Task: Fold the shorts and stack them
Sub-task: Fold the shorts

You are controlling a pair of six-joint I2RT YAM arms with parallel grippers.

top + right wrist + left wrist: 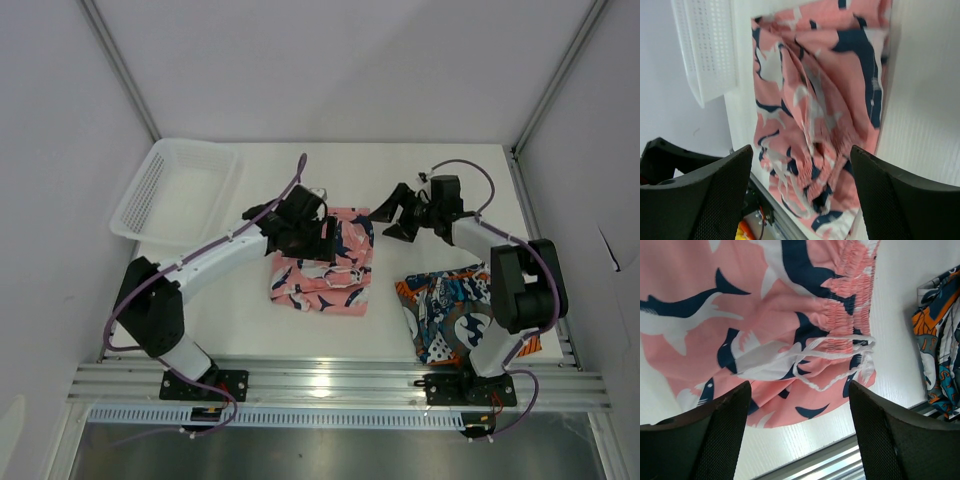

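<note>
1. Quickly, count two pairs of shorts: pink shorts with navy-and-white shapes, and printed shorts in blue, orange, white and grey.
2. Find pink shorts mid-table, rumpled, with a white drawstring loose over the gathered waistband.
3. Find printed shorts at near right, beside the right arm's base and partly hidden by that arm. Well apart from pink shorts, not stacked.
4. Count one white mesh basket in the far left corner, apart from both pairs.
5. Count two grippers.
   - Left gripper: over the far part of pink shorts, fingers spread wide, gripping nothing. Not touching the cloth.
   - Right gripper: near the far right corner of pink shorts, likewise spread wide, nothing between its fingers.
6. Note a white table with an aluminium rail along the near edge.
7. Note plain pale walls and metal frame posts on both sides.
</note>
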